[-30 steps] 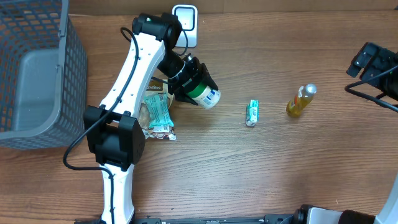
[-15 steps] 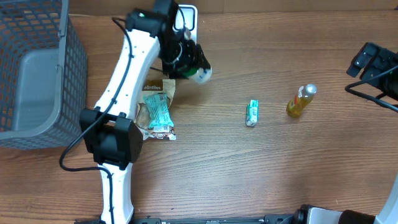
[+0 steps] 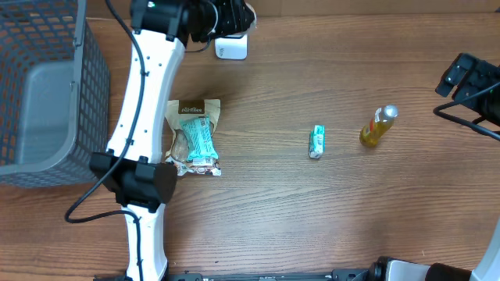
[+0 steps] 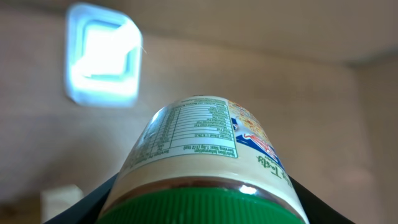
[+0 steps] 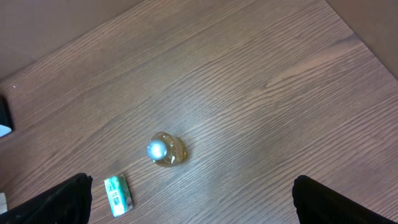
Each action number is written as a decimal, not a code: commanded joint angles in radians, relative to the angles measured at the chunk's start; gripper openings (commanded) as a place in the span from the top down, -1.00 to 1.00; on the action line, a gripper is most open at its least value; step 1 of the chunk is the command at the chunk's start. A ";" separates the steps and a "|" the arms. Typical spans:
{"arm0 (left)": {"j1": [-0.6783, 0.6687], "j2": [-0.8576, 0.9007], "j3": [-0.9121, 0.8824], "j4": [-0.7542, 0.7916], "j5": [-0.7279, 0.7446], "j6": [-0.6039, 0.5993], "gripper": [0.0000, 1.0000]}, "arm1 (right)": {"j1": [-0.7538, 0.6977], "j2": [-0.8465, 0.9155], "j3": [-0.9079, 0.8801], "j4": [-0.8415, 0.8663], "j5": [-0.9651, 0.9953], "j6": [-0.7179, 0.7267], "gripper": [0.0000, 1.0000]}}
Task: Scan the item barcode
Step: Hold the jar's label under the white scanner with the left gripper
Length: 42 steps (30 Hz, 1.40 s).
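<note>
A jar with a green lid (image 4: pixel 205 155) and a cream label fills the left wrist view, its nutrition table facing the camera; no barcode shows. My left gripper (image 4: pixel 202 208) is shut on the jar, with dark fingers (image 4: pixel 93 199) on both sides below the lid. From overhead, the left gripper (image 3: pixel 230 14) hangs at the table's far edge, just above the white scanner (image 3: pixel 232 47). The scanner (image 4: pixel 102 53) glows pale blue beyond the jar. My right gripper (image 3: pixel 469 78) stays at the far right, open (image 5: pixel 193 199) over bare wood.
A grey basket (image 3: pixel 39 94) stands at the left. A snack packet (image 3: pixel 195 136) lies beside the left arm. A small green packet (image 3: pixel 316 142) and a yellow bottle (image 3: pixel 377 126) lie right of centre; the bottle (image 5: pixel 165 149) and packet (image 5: pixel 118 194) show below the right wrist.
The left arm has carried the jar from right of the snack packet away to the far edge, over the scanner. The right arm has not moved.
</note>
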 commanded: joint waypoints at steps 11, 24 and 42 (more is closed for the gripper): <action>-0.058 0.174 0.020 0.336 -0.371 0.022 0.70 | -0.002 0.000 0.002 0.002 0.002 -0.005 -1.00; -0.047 0.364 0.020 0.665 -0.394 0.295 0.82 | -0.002 0.000 0.002 0.002 0.002 -0.005 -1.00; -0.034 0.417 0.018 0.703 -0.480 0.352 0.91 | -0.002 0.000 0.002 0.002 0.002 -0.005 -1.00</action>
